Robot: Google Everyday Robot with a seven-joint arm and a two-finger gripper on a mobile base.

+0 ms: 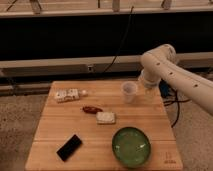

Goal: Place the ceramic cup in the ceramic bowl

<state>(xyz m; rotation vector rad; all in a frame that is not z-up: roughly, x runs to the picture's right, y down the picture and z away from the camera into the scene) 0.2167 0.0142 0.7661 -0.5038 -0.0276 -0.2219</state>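
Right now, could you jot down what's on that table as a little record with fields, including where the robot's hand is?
table: wooden top
ceramic cup: upright, back right of the table
ceramic bowl: green, front right, nothing in it
hand: open, close beside the cup's right side, holding nothing
white-labelled bottle: back left
red thing: small, mid-table
flat white block: just in front of the red thing
black flat object: front left
progress: cup not yet in the bowl

No readable text; the corner mark on the table is illegible
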